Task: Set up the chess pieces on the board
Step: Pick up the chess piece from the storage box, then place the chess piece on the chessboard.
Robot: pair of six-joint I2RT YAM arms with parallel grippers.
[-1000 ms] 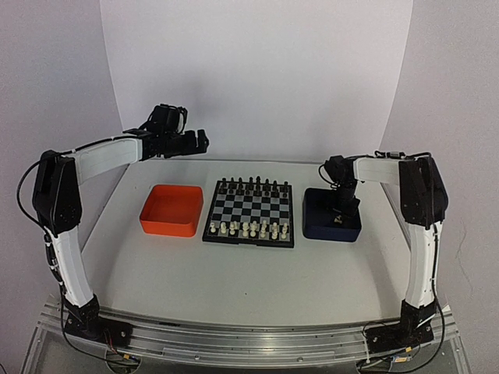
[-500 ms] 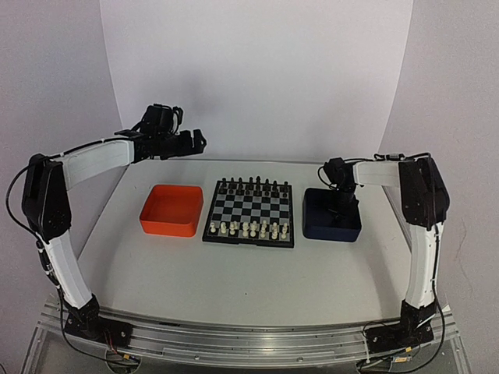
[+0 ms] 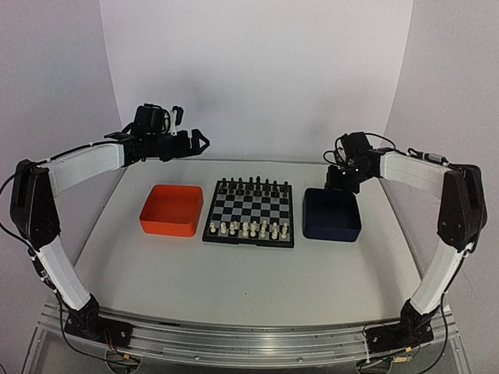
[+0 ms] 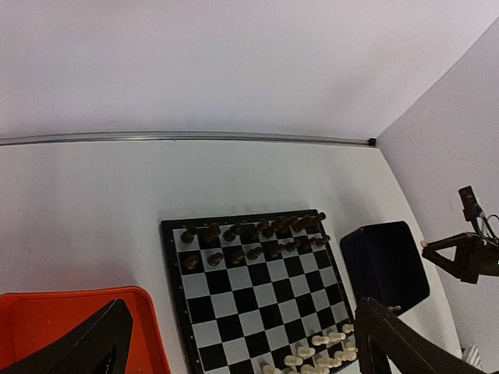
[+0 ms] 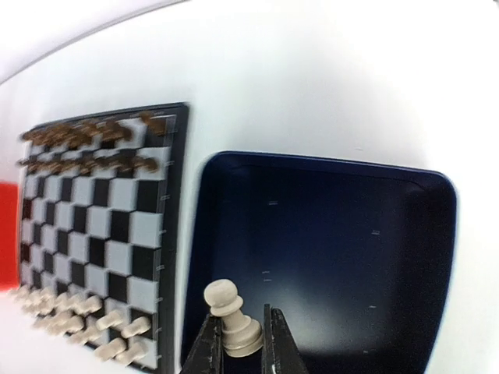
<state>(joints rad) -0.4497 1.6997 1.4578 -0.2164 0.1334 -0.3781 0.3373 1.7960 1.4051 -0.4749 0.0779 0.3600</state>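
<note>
A cream pawn (image 5: 231, 318) sits pinched tight in the right end effector (image 5: 238, 344) over the dark blue tray (image 5: 351, 234), right of the board (image 3: 251, 209) where other cream pieces (image 3: 248, 229) fill the near rows, while the left end effector (image 3: 190, 142) hangs wide open and empty above the worktop (image 3: 234, 280).

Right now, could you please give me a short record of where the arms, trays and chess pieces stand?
left gripper: open, raised above the far left of the table, holding nothing
right gripper: shut on a white pawn, above the dark blue tray
board: centre of the table
black pieces: far two rows of the board
white pieces: near two rows; count unclear
orange tray: left of the board
dark blue tray: right of the board
</note>
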